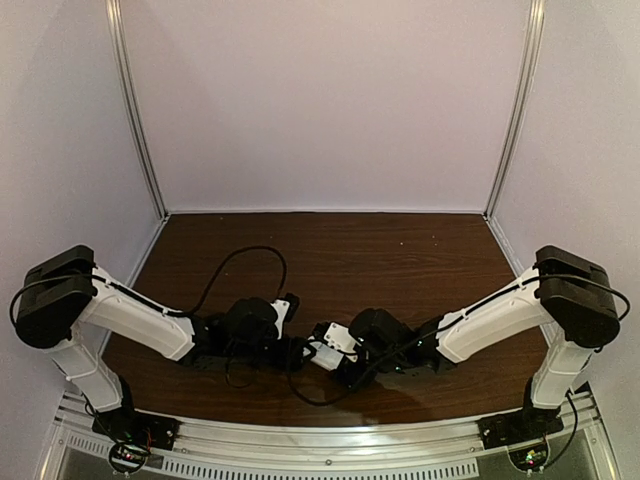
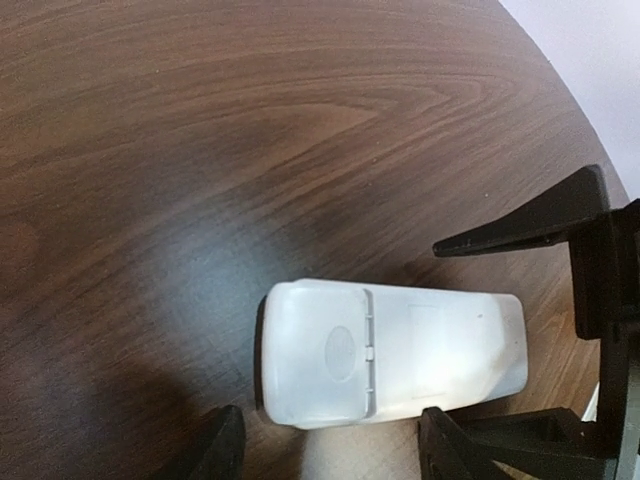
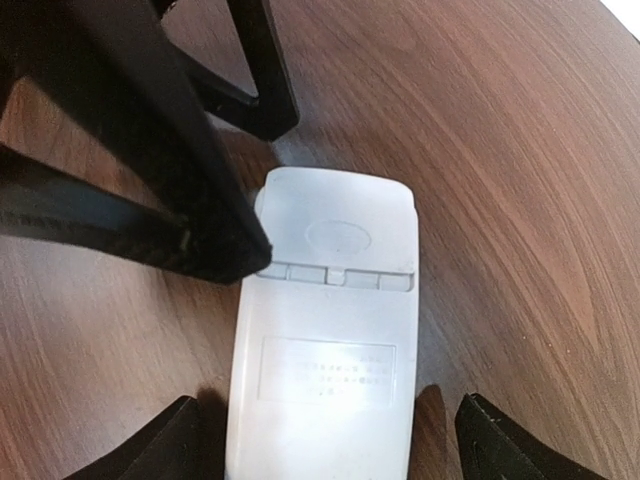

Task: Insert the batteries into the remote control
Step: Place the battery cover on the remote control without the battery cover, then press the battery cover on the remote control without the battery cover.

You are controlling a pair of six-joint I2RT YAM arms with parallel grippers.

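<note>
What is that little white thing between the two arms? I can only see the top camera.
Observer: It's a white rectangular plastic remote control, lying face down on the brown wooden table.
Operator: Is its battery lid open?
Observer: No. The lid, with an oval thumb mark, looks shut.
Operator: Is a tool squeezing it?
Observer: No. The right tool is open, with one finger on each side of the remote's end, not pinching it.
</note>
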